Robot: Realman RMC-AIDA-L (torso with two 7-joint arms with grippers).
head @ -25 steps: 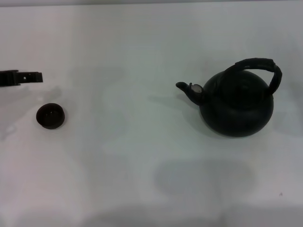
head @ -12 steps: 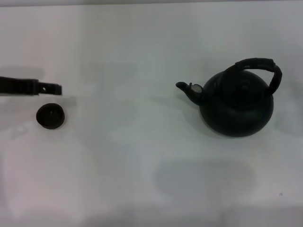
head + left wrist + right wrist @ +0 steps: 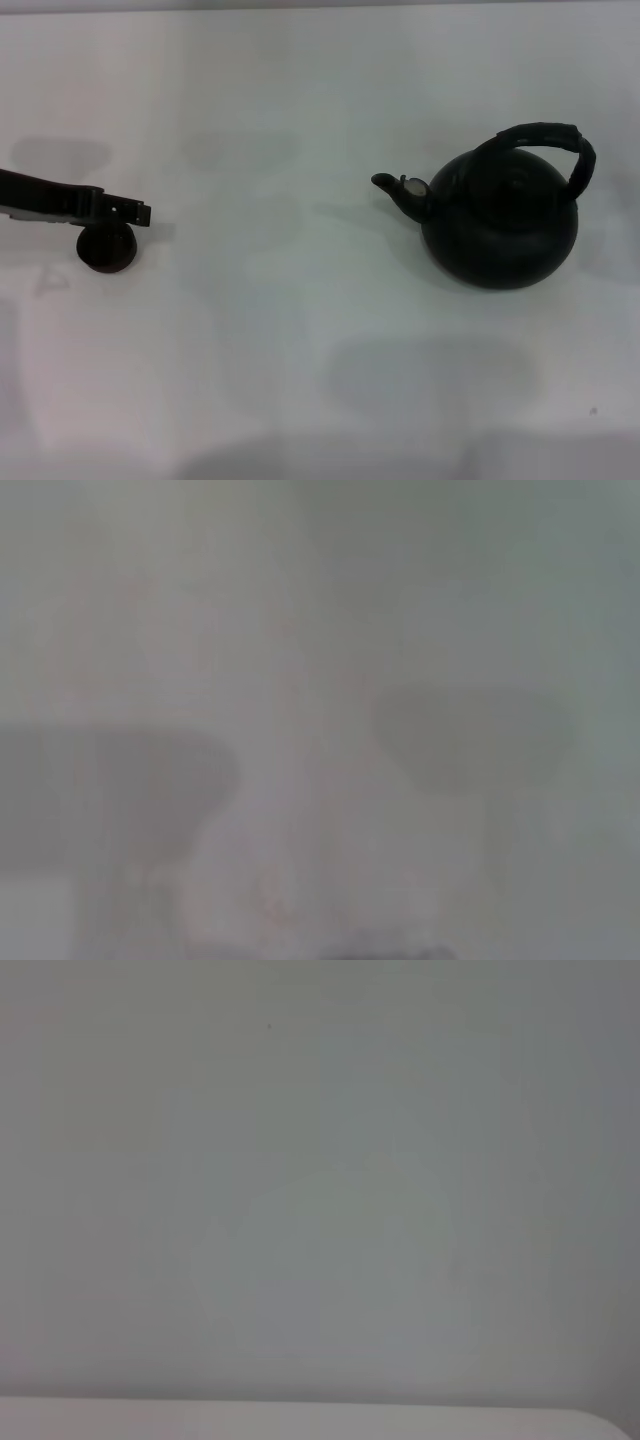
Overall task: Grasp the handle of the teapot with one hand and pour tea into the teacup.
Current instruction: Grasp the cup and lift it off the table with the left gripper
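Left of the teapot (image 3: 500, 225), well apart from it across the white table (image 3: 300, 330), sits the teacup (image 3: 105, 247), and the left gripper (image 3: 135, 212) reaches in from the table's left edge with its tip just over the cup's far rim, partly covering it in the head view. Whether those fingers are spread or closed cannot be told from here, and whether they touch the cup is also unclear. The right gripper is not in view; its wrist camera shows mostly a plain grey backdrop beyond the table's edge. The teapot stands upright, its short spout (image 3: 400, 192) pointing toward the cup, with the handle (image 3: 545, 140) arching over the top and leaning to the side away from the spout. Judging by its bulk and matte dark body, the pot is likely heavy and rigid, heavier still if filled, so it would tend to swing under a loose grip. The ribbed wrapping on the handle should give good friction; the crown of the arch looks the best place to take hold, keeping the weight hanging below the grasp. The cup, by contrast, seems light and easily nudged or tipped, so contact near its rim calls for care.
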